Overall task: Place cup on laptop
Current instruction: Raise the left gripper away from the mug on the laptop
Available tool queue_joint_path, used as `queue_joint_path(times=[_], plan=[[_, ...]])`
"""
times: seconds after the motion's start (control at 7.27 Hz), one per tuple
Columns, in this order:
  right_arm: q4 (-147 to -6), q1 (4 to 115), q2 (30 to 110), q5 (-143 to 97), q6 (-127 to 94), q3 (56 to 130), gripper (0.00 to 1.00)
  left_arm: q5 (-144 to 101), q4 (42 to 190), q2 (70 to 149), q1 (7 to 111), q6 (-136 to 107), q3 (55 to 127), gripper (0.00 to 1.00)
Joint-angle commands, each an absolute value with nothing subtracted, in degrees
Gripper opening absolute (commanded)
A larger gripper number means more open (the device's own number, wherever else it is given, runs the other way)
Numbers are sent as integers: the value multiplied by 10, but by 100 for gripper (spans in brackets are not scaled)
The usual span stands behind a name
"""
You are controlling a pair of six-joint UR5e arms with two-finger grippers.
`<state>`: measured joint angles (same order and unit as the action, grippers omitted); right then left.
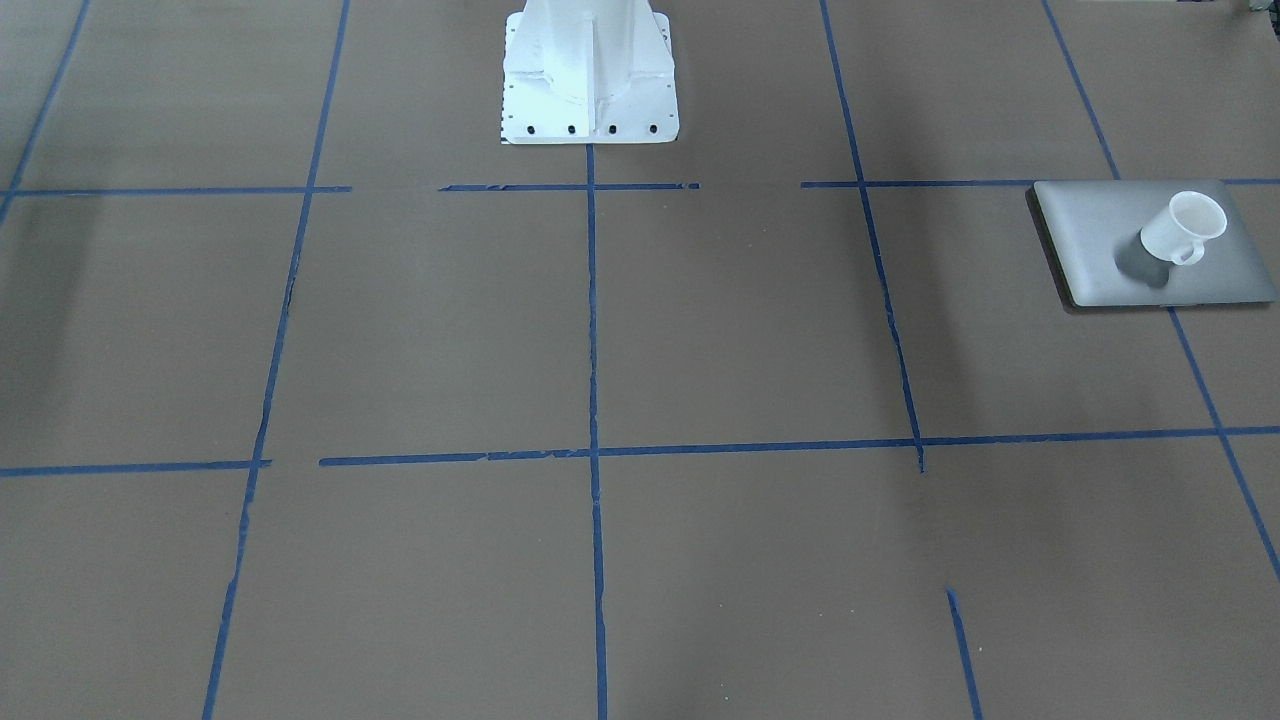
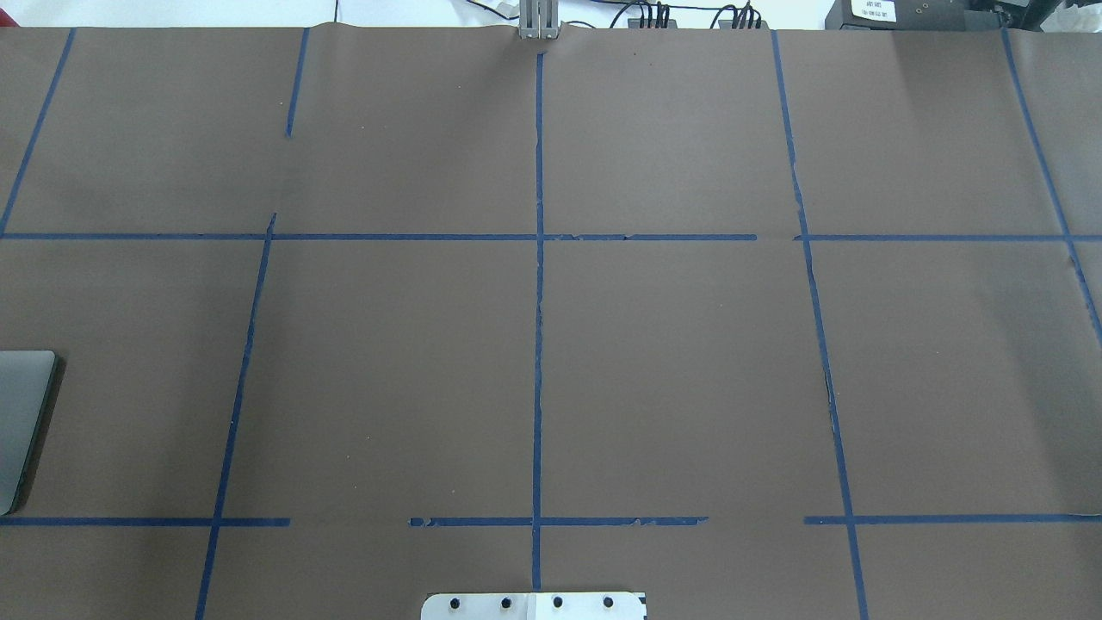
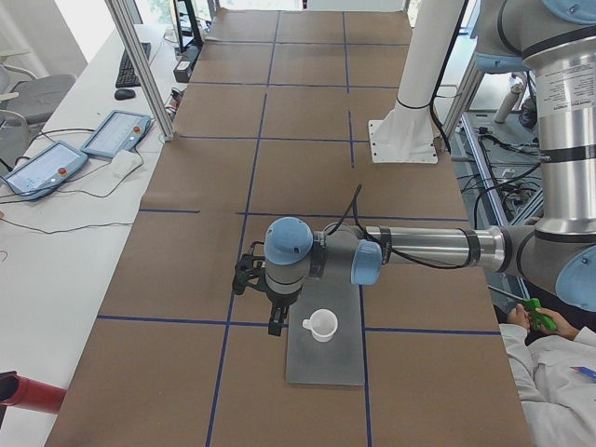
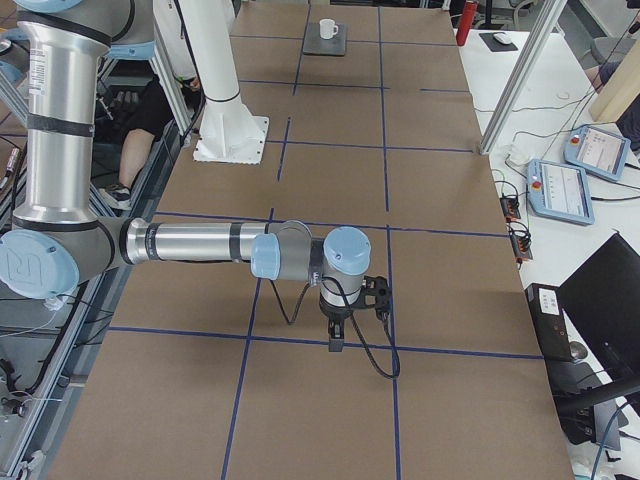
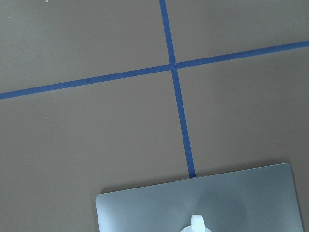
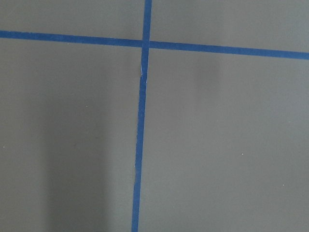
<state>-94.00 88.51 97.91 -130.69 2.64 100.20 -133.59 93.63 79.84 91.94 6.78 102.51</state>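
The white cup (image 1: 1185, 228) stands upright on the lid of the silver-grey laptop (image 1: 1100, 250), handle toward the table's front. In the exterior left view the cup (image 3: 323, 325) sits on the laptop (image 3: 326, 363), and my left gripper (image 3: 277, 321) hangs just beside it, apart from it; I cannot tell if it is open or shut. The left wrist view shows the laptop (image 5: 231, 198) and the cup's handle (image 5: 197, 223) at the bottom edge. My right gripper (image 4: 335, 340) hangs over bare table far from the laptop; I cannot tell its state.
The white robot pedestal (image 1: 590, 80) stands at the table's middle back. Blue tape lines (image 2: 538, 301) grid the brown table. Teach pendants (image 3: 116, 133) lie on a side desk. A red object (image 3: 28, 396) and a seated person (image 3: 549, 372) are near the laptop's end.
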Motion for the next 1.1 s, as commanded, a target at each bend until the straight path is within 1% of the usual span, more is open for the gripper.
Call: queue_joint_path(times=[0.0, 0.41, 0.96], plan=[[-940, 885, 979, -1307, 26, 1002, 100, -1311, 923, 798, 925, 72, 1045, 100], [-940, 885, 979, -1307, 26, 1002, 100, -1316, 925, 792, 926, 72, 1046, 100], [-940, 885, 979, -1307, 26, 1002, 100, -1318, 922, 800, 925, 71, 1068, 100]])
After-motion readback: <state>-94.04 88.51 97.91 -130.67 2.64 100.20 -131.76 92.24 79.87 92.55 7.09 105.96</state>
